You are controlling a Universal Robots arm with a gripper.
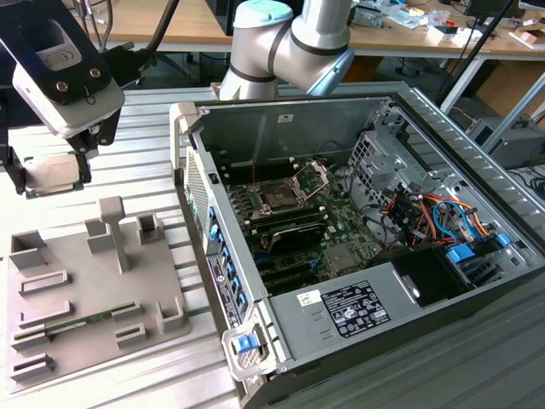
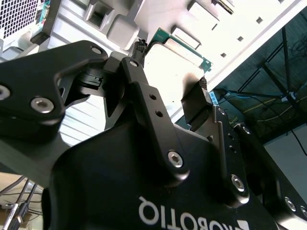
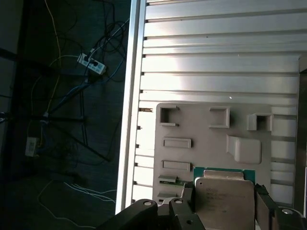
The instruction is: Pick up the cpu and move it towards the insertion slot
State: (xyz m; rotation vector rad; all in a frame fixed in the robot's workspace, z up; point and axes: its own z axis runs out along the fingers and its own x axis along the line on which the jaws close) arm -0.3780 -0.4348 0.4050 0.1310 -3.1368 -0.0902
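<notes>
My gripper (image 1: 51, 177) hangs at the exterior view's upper left, shut on the cpu (image 1: 53, 170), a flat silvery square held level by its edges. It is in the air above the ribbed table, over the grey tray (image 1: 81, 294). In both wrist views the cpu (image 2: 172, 60) (image 3: 223, 199) sits between the black fingers (image 2: 140, 62), its green rim showing. The insertion slot (image 1: 277, 196), a dark square socket with its metal load plate raised, lies on the green board inside the open computer case, well to the exterior view's right of the gripper.
The computer case wall (image 1: 200, 221) stands between the gripper and the socket. A thin green memory stick (image 1: 89, 321) lies in a tray recess. Cables and drive bays (image 1: 434, 217) fill the case's right side. The table's edge (image 3: 132, 96) drops to a floor with cables.
</notes>
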